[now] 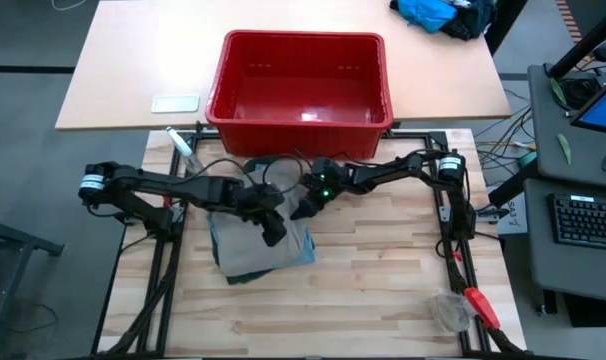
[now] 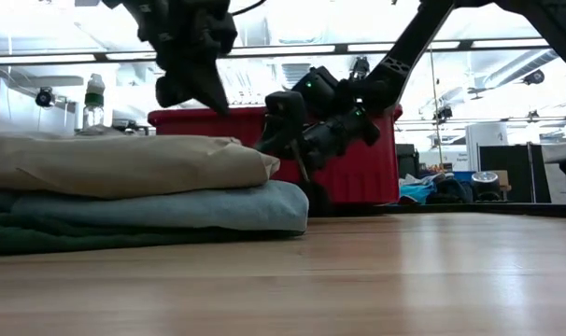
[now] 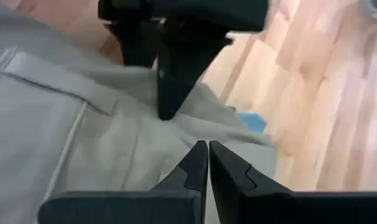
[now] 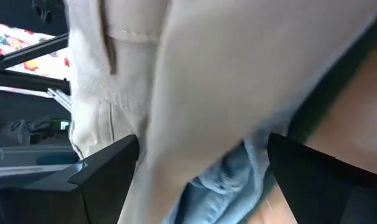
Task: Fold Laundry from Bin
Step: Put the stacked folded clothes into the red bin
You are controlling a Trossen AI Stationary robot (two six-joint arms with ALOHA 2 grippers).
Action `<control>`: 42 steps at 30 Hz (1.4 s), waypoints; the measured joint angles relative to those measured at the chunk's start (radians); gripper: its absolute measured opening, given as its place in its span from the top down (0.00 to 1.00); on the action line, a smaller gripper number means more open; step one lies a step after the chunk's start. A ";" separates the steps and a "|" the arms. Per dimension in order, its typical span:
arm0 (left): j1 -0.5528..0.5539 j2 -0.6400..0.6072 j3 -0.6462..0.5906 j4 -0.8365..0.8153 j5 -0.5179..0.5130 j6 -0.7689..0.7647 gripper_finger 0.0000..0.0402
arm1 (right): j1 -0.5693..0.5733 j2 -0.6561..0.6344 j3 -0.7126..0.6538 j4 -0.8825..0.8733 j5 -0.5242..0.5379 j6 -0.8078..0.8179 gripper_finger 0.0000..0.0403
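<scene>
Three folded clothes sit in a stack [image 2: 143, 201] on the wooden worktop [image 2: 358, 280]: the tan one [image 2: 124, 163] on top, the light blue one [image 2: 171, 207] under it, the dark green one [image 2: 40, 238] at the bottom. The left gripper [image 1: 274, 236] hangs over the stack, pinched shut and empty. The right gripper [image 1: 305, 207] stands wide open at the stack's edge, holding nothing. The red bin [image 1: 301, 80] sits behind.

**Workshop around the table**

A pale wooden table [image 1: 383, 300] stands on a black frame, butted against a tan desk [image 1: 123, 60]. Grey floor [image 1: 23, 150] lies on the left. On the right, a grey bench [image 1: 573, 240] carries a keyboard [image 1: 588, 218]. A blue cloth heap [image 1: 428, 12] sits on the desk's far corner. Strip lights [image 2: 283, 49] line the ceiling.
</scene>
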 joint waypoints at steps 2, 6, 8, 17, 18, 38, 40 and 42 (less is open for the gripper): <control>0.000 0.009 0.010 0.000 -0.001 -0.003 1.00 | -0.002 0.000 -0.012 0.006 0.000 0.005 0.14; -0.002 0.049 0.014 0.016 -0.031 -0.030 1.00 | -0.005 -0.009 -0.041 0.091 -0.021 0.018 0.14; -0.002 0.081 0.014 0.024 -0.044 -0.031 1.00 | -0.004 -0.013 -0.051 0.125 -0.028 0.022 0.14; 0.001 0.234 0.011 0.038 -0.077 -0.039 1.00 | 0.002 -0.009 -0.052 0.201 -0.021 0.015 0.14; 0.001 0.243 0.011 0.051 -0.080 -0.039 1.00 | 0.004 -0.006 -0.052 0.203 -0.015 0.014 0.14; -0.007 0.197 0.062 0.055 -0.094 -0.099 1.00 | 0.000 0.120 -0.045 0.367 0.009 0.162 0.48; -0.012 0.153 0.070 0.038 -0.062 -0.106 1.00 | -0.003 0.120 -0.045 0.367 0.014 0.175 0.58; -0.026 0.096 0.070 0.019 -0.040 -0.150 1.00 | -0.009 0.120 -0.045 0.367 0.012 0.179 0.69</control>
